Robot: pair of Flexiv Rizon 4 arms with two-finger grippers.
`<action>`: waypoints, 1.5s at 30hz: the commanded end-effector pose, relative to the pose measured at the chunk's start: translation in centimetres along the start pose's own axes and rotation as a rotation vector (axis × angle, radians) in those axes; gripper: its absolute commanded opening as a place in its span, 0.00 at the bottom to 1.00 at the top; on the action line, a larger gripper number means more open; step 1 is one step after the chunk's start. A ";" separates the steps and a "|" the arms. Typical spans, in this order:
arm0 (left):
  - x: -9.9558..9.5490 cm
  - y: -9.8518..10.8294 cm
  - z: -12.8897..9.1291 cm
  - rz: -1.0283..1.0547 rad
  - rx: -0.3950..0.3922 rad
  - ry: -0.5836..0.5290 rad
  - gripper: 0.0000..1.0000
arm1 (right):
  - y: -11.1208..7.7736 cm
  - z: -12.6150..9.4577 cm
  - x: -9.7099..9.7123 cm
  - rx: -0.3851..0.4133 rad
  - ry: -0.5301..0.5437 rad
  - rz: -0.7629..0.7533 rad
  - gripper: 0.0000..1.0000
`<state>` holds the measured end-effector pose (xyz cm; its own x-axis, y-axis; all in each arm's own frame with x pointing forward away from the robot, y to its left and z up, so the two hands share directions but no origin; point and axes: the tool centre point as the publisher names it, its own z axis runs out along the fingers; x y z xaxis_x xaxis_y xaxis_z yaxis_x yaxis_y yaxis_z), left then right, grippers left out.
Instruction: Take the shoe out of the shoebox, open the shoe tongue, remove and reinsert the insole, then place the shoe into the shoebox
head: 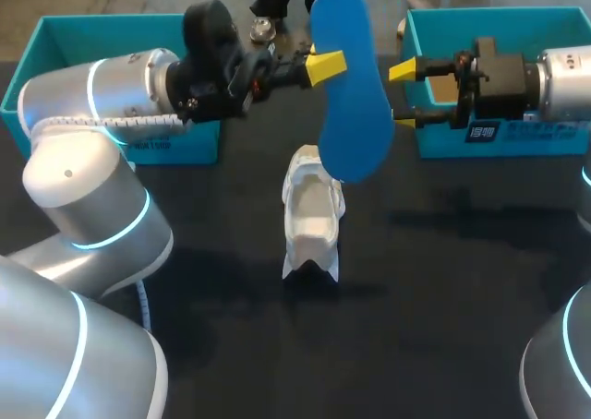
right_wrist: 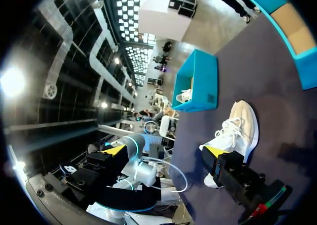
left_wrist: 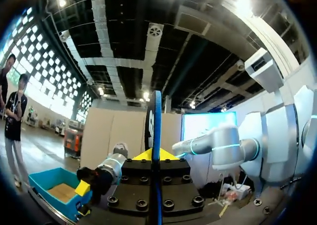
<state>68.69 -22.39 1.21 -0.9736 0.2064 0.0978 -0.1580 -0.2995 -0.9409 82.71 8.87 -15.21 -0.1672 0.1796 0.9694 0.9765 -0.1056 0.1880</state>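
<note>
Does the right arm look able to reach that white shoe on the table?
Probably yes: the right gripper is open and empty, and the shoe stands uncovered on the table; only the blue insole held by the left gripper hangs nearby.

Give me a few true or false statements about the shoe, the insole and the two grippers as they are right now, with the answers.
1. The left gripper is shut on the blue insole. True.
2. The white shoe lies inside a shoebox. False: it stands on the black table, out in the open.
3. The right gripper is open, its tips well below the insole. True.
4. The insole sits inside the shoe. False: it is held up in the air above the shoe.
</note>
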 end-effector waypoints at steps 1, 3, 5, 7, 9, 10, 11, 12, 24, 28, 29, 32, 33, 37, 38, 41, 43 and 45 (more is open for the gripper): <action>-0.6 -0.1 -1.2 0.432 -0.113 0.155 0.00 | 0.1 0.2 -0.1 0.000 0.000 0.000 1.00; -0.9 -0.1 -1.5 0.500 -0.157 0.167 0.00 | 0.1 0.2 -0.1 0.000 0.000 0.000 1.00; -1.1 -0.2 -1.7 0.568 -0.188 0.171 0.00 | 0.1 0.2 -0.1 0.000 0.000 0.000 1.00; -1.3 -0.2 -1.8 0.604 -0.211 0.144 0.00 | 0.1 0.2 -0.1 0.000 0.000 0.000 1.00; -1.4 -0.3 -1.8 0.580 -0.231 0.101 0.00 | 0.1 0.2 -0.1 0.000 0.000 0.000 1.00; -1.4 -0.3 -1.8 0.580 -0.231 0.101 0.00 | 0.1 0.2 -0.1 0.000 0.000 0.000 1.00; -1.4 -0.3 -1.8 0.580 -0.231 0.101 0.00 | 0.1 0.2 -0.1 0.000 0.000 0.000 1.00; -1.4 -0.3 -1.8 0.580 -0.231 0.101 0.00 | 0.1 0.2 -0.1 0.000 0.000 0.000 1.00; -1.4 -0.3 -1.8 0.580 -0.231 0.101 0.00 | 0.1 0.2 -0.1 0.000 0.000 0.000 1.00; -1.4 -0.3 -1.8 0.580 -0.231 0.101 0.00 | 0.1 0.2 -0.1 0.000 0.000 0.000 1.00; -1.4 -0.3 -1.8 0.580 -0.231 0.101 0.00 | 0.1 0.2 -0.1 0.000 0.000 0.000 1.00; -1.8 0.1 -2.1 0.669 -0.248 0.117 0.00 | 0.1 0.2 -0.1 0.000 0.000 0.000 1.00; -1.9 0.3 -2.3 0.723 -0.258 0.138 0.00 | 0.1 0.2 -0.1 0.000 0.000 0.000 1.00; -2.3 1.0 -3.0 0.888 -0.267 0.174 0.00 | 0.1 0.2 -0.1 0.000 0.000 0.000 1.00; -2.4 1.3 -3.3 0.957 -0.275 0.202 0.00 | 0.1 0.2 -0.1 0.000 0.000 0.000 1.00; -2.7 1.8 -3.9 1.064 -0.272 0.216 0.00 | 0.1 0.2 -0.1 0.000 0.000 0.000 1.00; -2.8 2.2 -4.2 1.129 -0.266 0.222 0.00 | 0.1 0.2 -0.1 0.000 0.000 0.000 1.00; -2.8 2.8 -4.6 1.227 -0.273 0.262 0.00 | 0.1 0.2 -0.1 0.000 0.000 0.000 1.00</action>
<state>71.72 -19.84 -2.38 -0.5765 0.1390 -0.8052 0.7804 -0.1983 -0.5930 82.76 8.93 -15.23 -0.1666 0.1803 0.9694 0.9767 -0.1049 0.1874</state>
